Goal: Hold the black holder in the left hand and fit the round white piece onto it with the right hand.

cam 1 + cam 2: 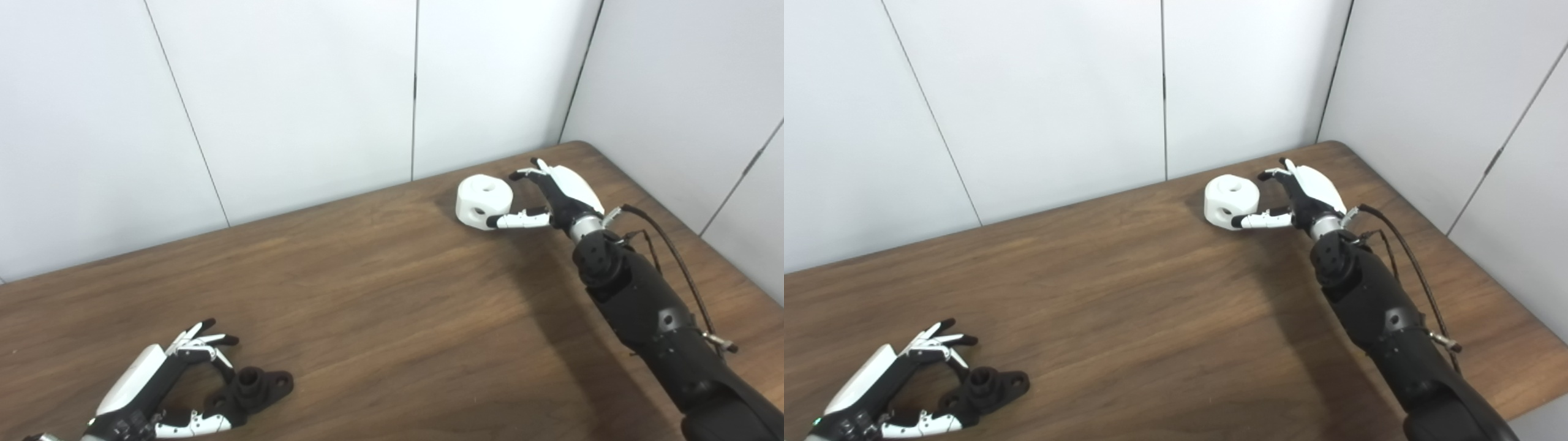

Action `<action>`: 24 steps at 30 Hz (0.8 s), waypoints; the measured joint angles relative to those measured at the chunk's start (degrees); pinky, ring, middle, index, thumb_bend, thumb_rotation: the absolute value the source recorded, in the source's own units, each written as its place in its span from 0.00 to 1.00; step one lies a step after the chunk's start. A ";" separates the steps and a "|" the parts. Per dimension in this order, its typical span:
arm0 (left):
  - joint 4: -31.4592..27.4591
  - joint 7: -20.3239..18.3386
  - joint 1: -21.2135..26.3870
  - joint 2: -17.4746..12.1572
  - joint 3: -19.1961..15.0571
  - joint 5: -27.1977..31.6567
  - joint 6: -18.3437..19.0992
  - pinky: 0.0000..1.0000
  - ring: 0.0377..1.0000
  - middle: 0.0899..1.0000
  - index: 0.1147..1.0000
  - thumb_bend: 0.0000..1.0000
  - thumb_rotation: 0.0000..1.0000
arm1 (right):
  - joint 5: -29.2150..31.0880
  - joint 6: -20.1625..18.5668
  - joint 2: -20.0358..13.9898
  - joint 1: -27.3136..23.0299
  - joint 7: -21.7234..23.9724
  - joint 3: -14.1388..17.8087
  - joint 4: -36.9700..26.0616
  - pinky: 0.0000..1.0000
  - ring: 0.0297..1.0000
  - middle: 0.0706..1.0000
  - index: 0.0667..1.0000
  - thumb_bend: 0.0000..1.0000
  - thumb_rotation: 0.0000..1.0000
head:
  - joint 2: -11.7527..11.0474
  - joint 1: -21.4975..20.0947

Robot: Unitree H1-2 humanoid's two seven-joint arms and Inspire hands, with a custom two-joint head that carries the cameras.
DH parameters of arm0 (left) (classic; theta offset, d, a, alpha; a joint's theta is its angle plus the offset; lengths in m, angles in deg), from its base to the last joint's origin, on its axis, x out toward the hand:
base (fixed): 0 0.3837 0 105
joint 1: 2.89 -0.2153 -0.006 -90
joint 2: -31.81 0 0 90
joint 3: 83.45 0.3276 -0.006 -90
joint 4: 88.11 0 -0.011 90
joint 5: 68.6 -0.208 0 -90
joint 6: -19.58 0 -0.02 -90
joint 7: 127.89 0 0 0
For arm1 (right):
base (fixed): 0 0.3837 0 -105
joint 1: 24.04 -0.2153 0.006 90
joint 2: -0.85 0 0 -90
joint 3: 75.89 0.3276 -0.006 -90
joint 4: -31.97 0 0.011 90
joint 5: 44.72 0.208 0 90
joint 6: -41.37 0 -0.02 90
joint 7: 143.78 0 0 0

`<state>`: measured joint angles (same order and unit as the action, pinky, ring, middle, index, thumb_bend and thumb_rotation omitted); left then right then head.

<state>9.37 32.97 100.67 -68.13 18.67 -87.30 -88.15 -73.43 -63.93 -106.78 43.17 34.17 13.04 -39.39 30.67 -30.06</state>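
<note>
- Left eye view: round white plastic piece (484, 201) with holes sits far right on the brown wooden desk (380, 294); right hand (554, 196) beside it, fingers spread around it, thumb tip touching its near side, no firm clamp visible.
- Right eye view: black plastic holder (986, 386) lies near left on the desk; left hand (894, 392) has fingers apart around its left end, thumb touching; grip unclear.

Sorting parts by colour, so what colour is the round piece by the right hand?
White: the round piece shows best in the left eye view.
</note>
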 measured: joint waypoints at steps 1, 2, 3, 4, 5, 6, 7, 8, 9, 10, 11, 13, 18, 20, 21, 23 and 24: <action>-0.06 0.00 -0.09 0.00 0.00 0.01 0.03 1.00 1.00 0.81 0.41 0.52 0.04 | 0.00 0.00 0.00 -0.04 -0.15 -0.13 0.13 1.00 1.00 1.00 0.79 1.00 0.54 | -0.09 0.09; -0.11 0.02 -0.14 0.00 -0.02 0.02 0.02 1.00 1.00 0.81 0.41 0.52 0.04 | -0.01 0.00 0.01 -0.12 -0.19 -0.28 0.36 1.00 1.00 1.00 0.79 1.00 0.54 | -0.09 0.09; -0.11 0.02 -0.16 0.00 -0.03 0.04 0.02 1.00 1.00 0.81 0.41 0.52 0.04 | -0.03 0.00 0.01 -0.23 -0.21 -0.51 0.69 1.00 1.00 1.00 0.79 1.00 0.54 | -0.09 0.09; -0.12 0.02 -0.17 0.00 -0.05 0.05 0.01 1.00 1.00 0.81 0.41 0.52 0.04 | -0.10 0.00 0.01 -0.35 -0.22 -0.79 0.94 1.00 1.00 1.00 0.79 1.00 0.54 | -0.09 0.17; -0.13 0.02 -0.17 0.00 -0.06 0.06 0.02 1.00 1.00 0.81 0.41 0.52 0.04 | -0.11 0.00 0.01 -0.42 -0.22 -1.03 1.08 1.00 1.00 1.00 0.79 1.00 0.54 | -0.09 0.18; -0.17 0.02 -0.19 0.00 -0.06 0.06 0.06 1.00 1.00 0.81 0.41 0.52 0.04 | -0.11 0.00 0.04 -0.49 -0.22 -1.21 1.18 1.00 1.00 1.00 0.79 1.00 0.53 | -0.09 0.18; -0.24 0.01 -0.22 0.00 -0.08 0.06 0.14 1.00 1.00 0.81 0.41 0.52 0.04 | -0.11 0.00 0.11 -0.61 -0.22 -1.34 1.37 1.00 1.00 1.00 0.79 1.00 0.53 | 0.00 0.26; -0.32 0.01 -0.25 0.00 -0.10 0.06 0.27 1.00 1.00 0.81 0.41 0.52 0.04 | -0.11 -0.02 0.18 -0.83 -0.22 -1.52 1.66 1.00 1.00 1.00 0.79 1.00 0.54 | 0.00 0.26; -0.41 0.00 -0.26 0.00 -0.10 0.07 0.46 1.00 1.00 0.81 0.41 0.52 0.04 | -0.14 -0.07 0.18 -1.00 -0.21 -1.73 1.76 1.00 1.00 1.00 0.79 1.00 0.54 | 0.09 0.35; -0.50 -0.02 -0.26 0.00 -0.09 0.09 0.63 1.00 1.00 0.81 0.41 0.52 0.04 | -0.19 -0.12 0.18 -1.12 -0.20 -1.89 1.75 1.00 1.00 1.00 0.79 1.00 0.55 | 0.09 0.35; -0.66 -0.03 -0.28 0.00 -0.09 0.11 0.85 1.00 1.00 0.81 0.41 0.52 0.04 | -0.28 -0.17 0.18 -1.30 -0.19 -2.09 1.76 1.00 1.00 1.00 0.79 1.00 0.55 | 0.09 0.35; -1.06 -0.04 -0.40 0.00 -0.08 0.10 1.18 1.00 0.99 0.81 0.41 0.52 0.04 | -0.60 -0.19 0.19 -1.55 -0.20 -2.35 1.77 1.00 1.00 1.00 0.79 1.00 0.54 | 0.18 0.44; -1.62 -0.07 -0.66 -0.02 -0.09 0.04 1.36 1.00 0.99 0.81 0.41 0.52 0.04 | -0.82 -0.32 0.24 -1.68 -0.21 -2.49 1.81 1.00 1.00 1.00 0.78 1.00 0.55 | 0.18 0.44; -1.65 -0.09 -0.66 -0.02 -0.10 0.04 1.37 1.00 1.00 0.81 0.41 0.52 0.04 | -0.86 -0.29 0.26 -1.68 -0.30 -2.54 1.96 1.00 1.00 1.00 0.79 1.00 0.55 | 0.00 0.62; -1.66 -0.10 -0.66 -0.02 -0.10 0.04 1.39 1.00 1.00 0.81 0.41 0.52 0.04 | -0.87 -0.23 0.26 -1.68 -0.32 -2.56 2.09 1.00 1.00 1.00 0.79 1.00 0.56 | 0.17 0.62; -1.81 -0.17 -0.69 -0.04 -0.11 0.04 1.51 1.00 0.99 0.81 0.41 0.52 0.04 | -0.87 -0.11 0.26 -1.69 -0.35 -2.59 2.60 1.00 1.00 1.00 0.79 1.00 0.57 | 0.18 0.62; -1.90 -0.23 -0.72 -0.06 -0.11 0.03 1.55 1.00 0.99 0.81 0.41 0.52 0.04 | -0.87 -0.02 0.26 -1.74 -0.39 -2.64 3.16 1.00 1.00 1.00 0.79 1.00 0.57 | 0.18 0.70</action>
<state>7.47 32.74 99.95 -68.20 18.56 -87.26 -86.60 -74.29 -63.95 -106.51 41.43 33.79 10.41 -36.23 30.85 -29.36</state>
